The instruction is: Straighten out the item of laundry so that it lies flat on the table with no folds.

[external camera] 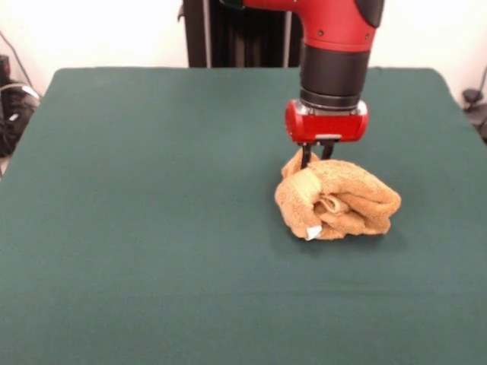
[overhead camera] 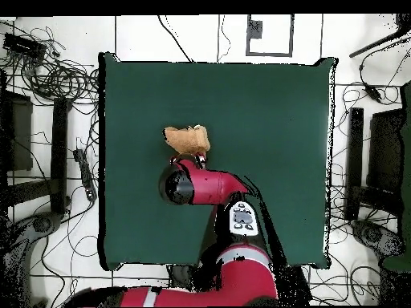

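One towel [external camera: 338, 199] lies bunched on the bench [external camera: 152, 228], an orange-tan terry cloth gathered into a rounded lump with thick folds wrapped over one another. In the front view it sits a little right of the middle of the green cloth, well away from every edge. A small white tag [external camera: 313, 232] shows at its lower left corner, on the side towards the camera. A paler flap of the cloth curls in the middle of the heap, and the surface rises higher on the left, where the folds stack up.

The red and black arm [external camera: 335, 46] comes down from the top of the picture and ends just above the far edge of the towel. The pincer [external camera: 316, 156] hangs below the red wrist block, its two dark fingers [external camera: 306, 157] close together and their tips pushed down into the far top of the heap. The cloth hides the tips, so I cannot tell whether they have closed on any fabric or only rest against it.

From overhead, the towel [overhead camera: 187, 139] lies left of the centre of the bench [overhead camera: 281, 120], and the arm [overhead camera: 201, 186] reaches up from the base at the bottom edge, its black end covering the near side of the cloth. Cables and stands lie on the floor around the bench.
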Tool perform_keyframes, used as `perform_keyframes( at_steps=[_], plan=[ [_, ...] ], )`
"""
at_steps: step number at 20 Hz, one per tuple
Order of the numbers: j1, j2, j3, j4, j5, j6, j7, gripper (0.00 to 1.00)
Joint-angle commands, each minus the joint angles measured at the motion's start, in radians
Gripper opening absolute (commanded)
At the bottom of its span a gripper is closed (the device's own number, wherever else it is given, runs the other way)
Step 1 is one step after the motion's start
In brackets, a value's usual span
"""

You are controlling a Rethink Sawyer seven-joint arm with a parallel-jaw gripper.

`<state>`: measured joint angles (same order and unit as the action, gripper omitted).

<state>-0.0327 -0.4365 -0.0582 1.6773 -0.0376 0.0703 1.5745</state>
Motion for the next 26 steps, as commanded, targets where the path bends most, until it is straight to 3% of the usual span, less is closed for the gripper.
perform_keyframes(
  at_steps=[1,13,26],
  plan=[
    [0.076,0.008,0.029,-0.060,0.088,0.121,0.208,0.00],
    [0.067,-0.109,0.018,-0.127,0.094,0.366,0.160,0.00],
    [0.024,-0.209,0.052,-0.079,0.072,0.464,0.119,0.00]
  ],
)
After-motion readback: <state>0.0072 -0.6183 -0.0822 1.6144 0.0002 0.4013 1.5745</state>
